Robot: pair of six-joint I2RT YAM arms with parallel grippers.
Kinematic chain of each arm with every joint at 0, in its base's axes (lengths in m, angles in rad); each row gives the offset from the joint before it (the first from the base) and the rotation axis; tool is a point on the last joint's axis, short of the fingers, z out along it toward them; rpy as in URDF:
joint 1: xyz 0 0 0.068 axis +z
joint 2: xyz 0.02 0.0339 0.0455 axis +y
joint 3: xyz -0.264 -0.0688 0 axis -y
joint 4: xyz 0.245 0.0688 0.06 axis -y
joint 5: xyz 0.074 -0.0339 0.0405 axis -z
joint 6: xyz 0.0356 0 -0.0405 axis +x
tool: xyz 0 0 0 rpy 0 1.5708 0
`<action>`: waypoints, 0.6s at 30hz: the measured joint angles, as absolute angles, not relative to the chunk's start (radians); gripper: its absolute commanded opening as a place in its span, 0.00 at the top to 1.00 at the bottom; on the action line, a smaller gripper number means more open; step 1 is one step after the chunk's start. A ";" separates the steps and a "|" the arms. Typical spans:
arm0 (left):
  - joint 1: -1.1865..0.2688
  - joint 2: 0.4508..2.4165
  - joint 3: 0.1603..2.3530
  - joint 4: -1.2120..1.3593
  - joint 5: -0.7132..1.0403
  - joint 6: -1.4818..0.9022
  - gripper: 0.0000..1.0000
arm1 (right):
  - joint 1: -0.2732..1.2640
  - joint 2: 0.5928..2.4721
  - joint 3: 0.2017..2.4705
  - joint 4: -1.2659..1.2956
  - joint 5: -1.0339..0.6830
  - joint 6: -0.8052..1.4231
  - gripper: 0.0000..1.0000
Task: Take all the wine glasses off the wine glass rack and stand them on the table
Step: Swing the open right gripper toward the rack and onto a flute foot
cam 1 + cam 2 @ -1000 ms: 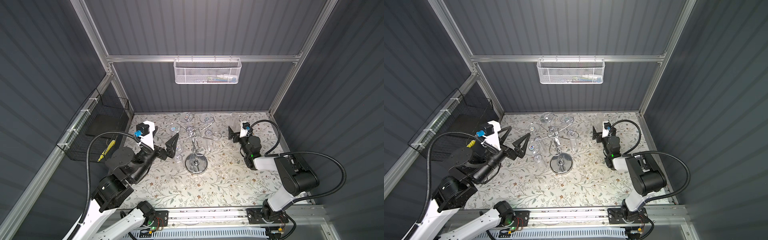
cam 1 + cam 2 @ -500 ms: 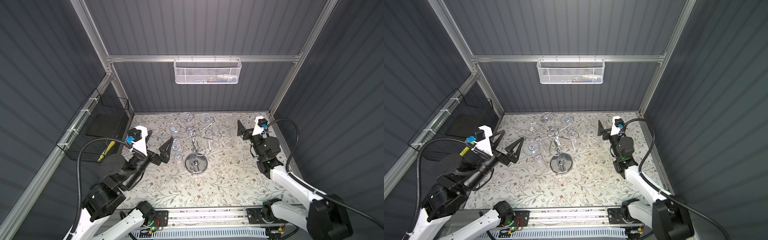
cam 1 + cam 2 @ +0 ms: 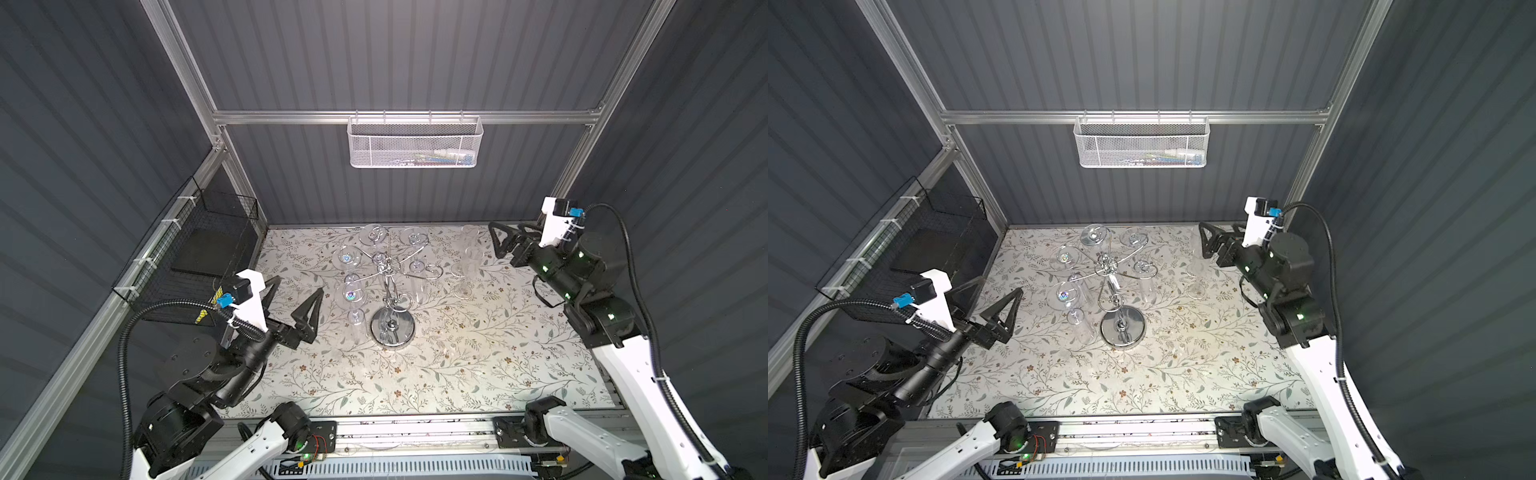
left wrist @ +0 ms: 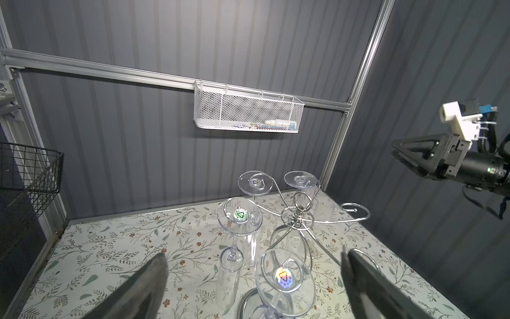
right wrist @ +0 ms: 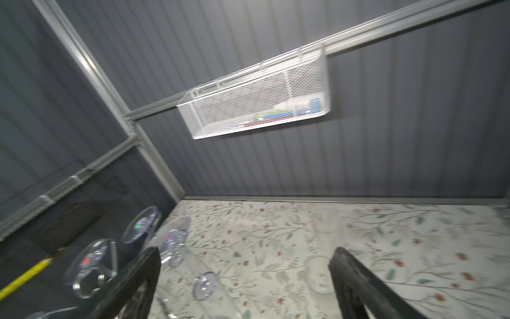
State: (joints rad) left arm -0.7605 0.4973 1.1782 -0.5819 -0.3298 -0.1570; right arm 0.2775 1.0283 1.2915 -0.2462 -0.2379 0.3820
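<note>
Approach: left gripper (image 3: 297, 291), fingers apart, faces a glass (image 3: 352, 294) hanging on the rack (image 3: 388, 266); next, clasp it and slide it free. Right gripper (image 3: 505, 237) fingers apart, empty.

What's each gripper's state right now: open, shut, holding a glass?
Left gripper: open, holding nothing.
Right gripper: open, holding nothing.

Clear glasses on tabletop (image 3: 457, 374) to the right of wine glass rack (image 3: 389, 291)
</note>
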 measured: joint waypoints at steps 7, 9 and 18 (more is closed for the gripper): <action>-0.760 0.500 1.181 -0.661 -0.344 -0.189 0.00 | 0.278 1.322 1.498 -0.364 -0.546 0.540 0.34; -0.760 0.502 1.185 -0.681 -0.350 -0.197 0.01 | 0.278 1.408 1.546 -0.398 -0.621 0.575 0.35; -0.760 0.502 1.185 -0.717 -0.353 -0.218 0.00 | 0.289 1.647 1.700 -0.446 -0.835 0.686 0.51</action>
